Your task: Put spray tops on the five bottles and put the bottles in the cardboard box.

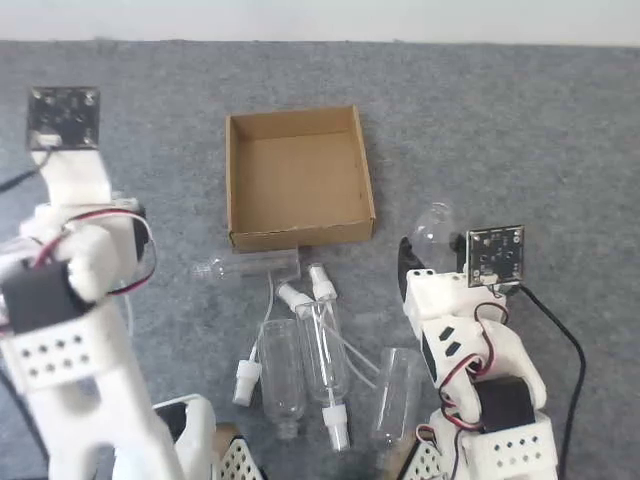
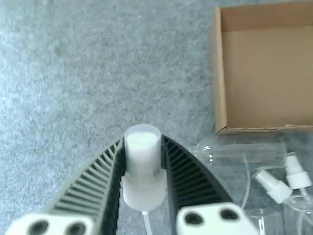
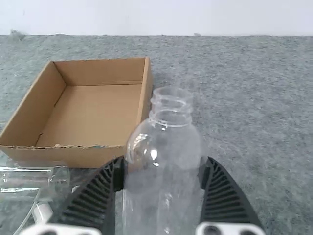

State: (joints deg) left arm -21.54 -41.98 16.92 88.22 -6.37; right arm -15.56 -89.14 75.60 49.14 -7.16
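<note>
The left gripper (image 2: 142, 145) is clamping a white spray top (image 2: 143, 169) between its ribbed jaws. The domed head is poking out past the fingertips and the thin dip tube is running back between the jaws toward the wrist.

The right gripper (image 3: 163, 169) is gripping a clear bottle (image 3: 164, 142) around its body, with the jaws spread to the bottle's width. The bottle's long axis is lying along the gripper's own line of reach, so the open, uncapped neck is pointing straight ahead of the fingertips.

The cardboard box (image 3: 73, 155) is sitting ahead of that neck and off toward the left arm's side, with nothing in it that I can see. From the left gripper it is lying ahead and off toward the right arm's side.

The two held parts are sitting well apart. Between the arms, nearer the bases than either gripper's tips, the loose bottles (image 1: 282, 375) and the spare spray tops (image 1: 247, 380) are lying on their sides on the grey carpet (image 2: 73, 73).

Joining the parts is looking like the step in hand. The neck is facing away from its gripper, while the tube is pointing back into the left gripper instead of toward that neck. I judge the left arm is needing to cross toward the right gripper and turn the top so the tube leads in first.
</note>
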